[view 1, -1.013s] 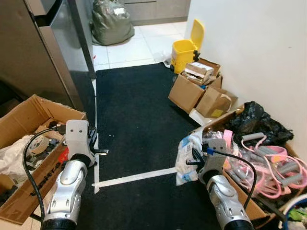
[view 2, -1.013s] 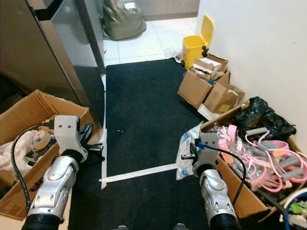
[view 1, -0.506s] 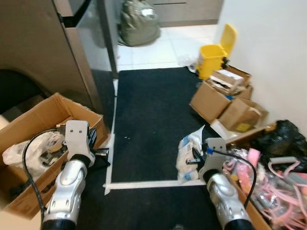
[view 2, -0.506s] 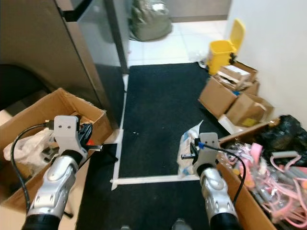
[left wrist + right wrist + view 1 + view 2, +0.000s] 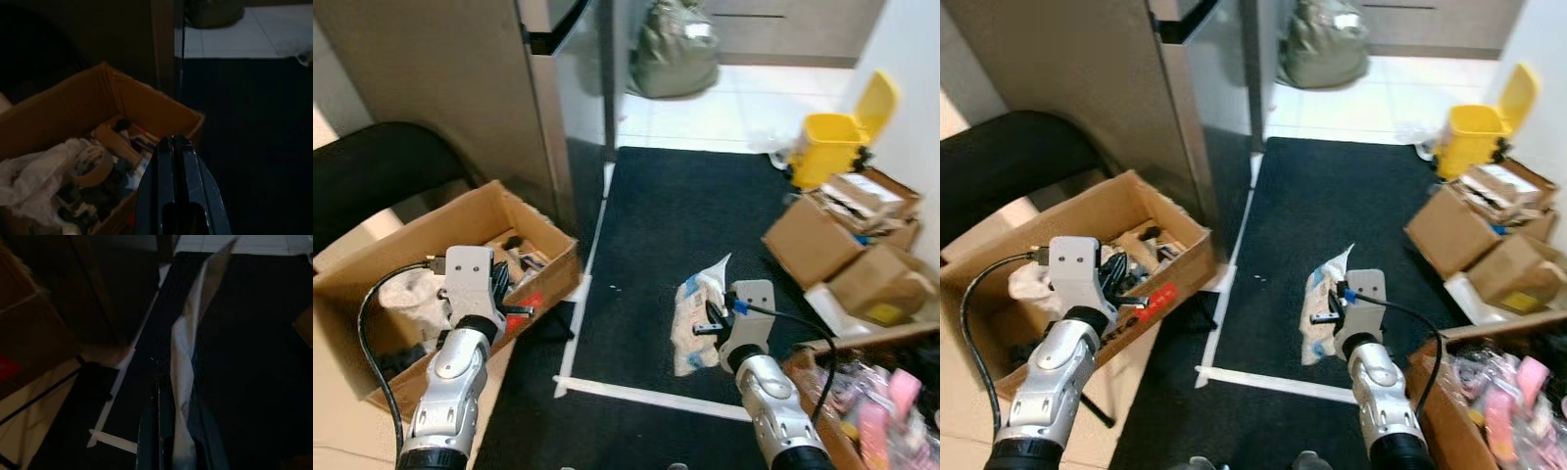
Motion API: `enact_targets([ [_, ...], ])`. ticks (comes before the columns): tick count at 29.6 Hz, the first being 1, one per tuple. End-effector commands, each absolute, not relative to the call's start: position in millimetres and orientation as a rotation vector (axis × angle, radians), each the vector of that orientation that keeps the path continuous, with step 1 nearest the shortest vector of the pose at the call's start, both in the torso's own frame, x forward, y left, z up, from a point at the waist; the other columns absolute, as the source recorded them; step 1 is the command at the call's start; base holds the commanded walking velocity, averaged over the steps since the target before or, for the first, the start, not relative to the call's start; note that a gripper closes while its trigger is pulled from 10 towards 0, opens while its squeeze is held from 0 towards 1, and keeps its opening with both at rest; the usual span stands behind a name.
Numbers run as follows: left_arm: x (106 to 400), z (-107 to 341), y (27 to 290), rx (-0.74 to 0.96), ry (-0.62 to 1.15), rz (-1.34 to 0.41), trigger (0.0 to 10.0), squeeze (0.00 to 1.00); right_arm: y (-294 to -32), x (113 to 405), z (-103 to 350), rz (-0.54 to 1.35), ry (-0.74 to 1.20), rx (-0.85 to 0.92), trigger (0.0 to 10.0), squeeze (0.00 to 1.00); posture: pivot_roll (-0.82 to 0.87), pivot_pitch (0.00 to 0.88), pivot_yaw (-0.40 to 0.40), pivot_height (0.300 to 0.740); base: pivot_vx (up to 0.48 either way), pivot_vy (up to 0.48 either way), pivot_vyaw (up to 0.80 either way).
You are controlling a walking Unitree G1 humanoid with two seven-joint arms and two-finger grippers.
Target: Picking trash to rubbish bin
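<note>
A crumpled white plastic wrapper (image 5: 695, 311) hangs above the black mat, and my right gripper (image 5: 709, 329) is shut on it. In the right wrist view the wrapper (image 5: 183, 357) runs out from between the closed fingers (image 5: 152, 431). The yellow rubbish bin (image 5: 834, 147), lid up, stands far ahead on the right by the wall. My left gripper (image 5: 512, 311) is shut with nothing in it, held at the near edge of a cardboard box (image 5: 540, 220). The left wrist view shows its fingers (image 5: 174, 147) pressed together above that box (image 5: 161, 105).
The left box holds tape rolls, plastic and other clutter. A steel fridge (image 5: 480, 88) and a black chair (image 5: 386, 171) stand at the left. More cardboard boxes (image 5: 832, 245) line the right wall. A grey-green sack (image 5: 675, 54) sits on the tiles beyond the mat. White tape (image 5: 651, 399) crosses the mat.
The whole picture has shifted as the camera turned left: the fridge, chair and left box now show more, the right-hand clutter less. Both arms keep their pose, wrapper still held.
</note>
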State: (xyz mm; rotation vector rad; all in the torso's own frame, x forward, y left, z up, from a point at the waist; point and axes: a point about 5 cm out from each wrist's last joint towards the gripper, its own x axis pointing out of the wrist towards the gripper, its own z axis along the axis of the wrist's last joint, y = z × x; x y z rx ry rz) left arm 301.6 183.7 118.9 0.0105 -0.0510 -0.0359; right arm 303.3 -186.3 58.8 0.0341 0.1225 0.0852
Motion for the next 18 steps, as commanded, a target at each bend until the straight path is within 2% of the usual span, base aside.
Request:
enact_targets([
  [1,298.8,114.5,187.8,0.017,-0.033,-0.024,10.0,0.0,-183.3,301.6,55.5,0.091,0.133,0.039,10.0,0.0,0.04,0.158,0.036,0.74,0.259,0.0,0.53],
  [18,299.1,114.3,188.8,0.02,-0.034,-0.027,10.0,0.0,-180.8,303.4,55.7,0.106,0.13,0.035,10.0,0.0,0.05,0.134,0.035,0.74,0.257,0.0,0.58],
])
